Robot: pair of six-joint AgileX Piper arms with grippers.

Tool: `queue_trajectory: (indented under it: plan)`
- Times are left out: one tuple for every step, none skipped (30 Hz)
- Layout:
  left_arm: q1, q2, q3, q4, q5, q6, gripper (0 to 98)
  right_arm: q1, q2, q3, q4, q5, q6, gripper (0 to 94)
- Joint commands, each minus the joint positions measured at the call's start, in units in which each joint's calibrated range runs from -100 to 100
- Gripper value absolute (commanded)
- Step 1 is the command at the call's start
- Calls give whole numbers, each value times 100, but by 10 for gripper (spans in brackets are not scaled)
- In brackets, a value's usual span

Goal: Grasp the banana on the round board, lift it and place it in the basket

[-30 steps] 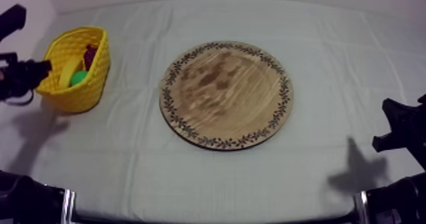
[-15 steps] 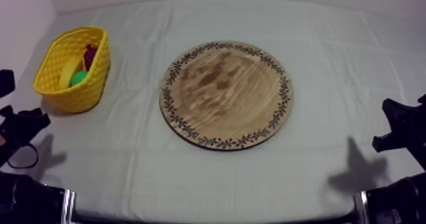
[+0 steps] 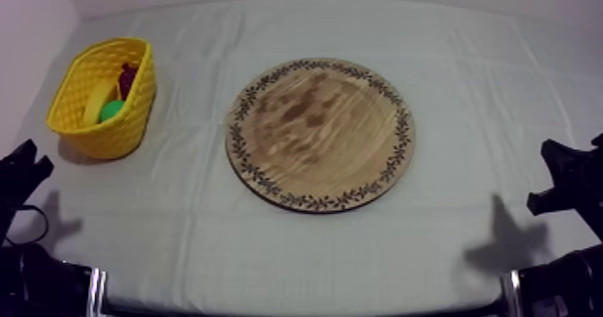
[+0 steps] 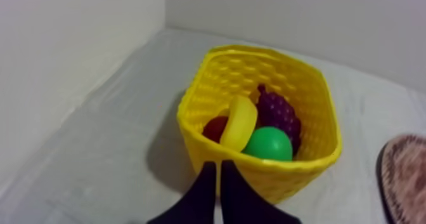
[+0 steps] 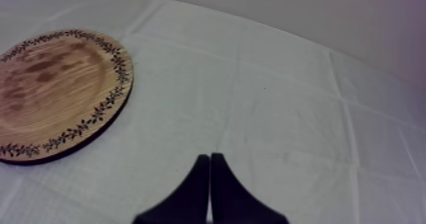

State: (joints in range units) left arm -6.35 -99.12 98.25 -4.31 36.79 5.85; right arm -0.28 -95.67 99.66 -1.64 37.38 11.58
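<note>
From above, the board (image 3: 318, 132) is bare and the banana (image 3: 96, 101) sits in the basket (image 3: 103, 139). In the left wrist view, the left gripper (image 4: 219, 166) is pinched narrow and empty, near the basket; a careless swing could tip it. In the right wrist view, the right gripper (image 5: 210, 158) is likewise narrow and empty.

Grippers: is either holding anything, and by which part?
Nothing is held: left gripper and right gripper are shut empty; the banana lies in the yellow basket.
</note>
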Motion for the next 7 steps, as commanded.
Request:
queue_trajectory:
  plan:
    - [6, -34, 7, 5, -11, 518, 1, -3, 0, 1, 1, -4, 2, 3]
    - [22, -45, 11, 8, -13, 516, 1, -3, 0, 1, 1, -4, 2, 3]
    - [47, -53, 17, 9, -16, 509, 1, -3, 0, 1, 1, -4, 2, 3]
    - [77, -58, 21, 11, -24, 498, 1, -3, 0, 1, 1, -4, 2, 3]
    - [113, -62, 27, 11, -34, 488, 1, -3, 0, 1, 1, -4, 2, 3]
    - [149, -65, 34, 12, -46, 479, 1, -3, 0, 1, 1, -4, 2, 3]
    - [177, -66, 46, 12, -76, 474, 1, -3, 0, 1, 1, -4, 2, 3]
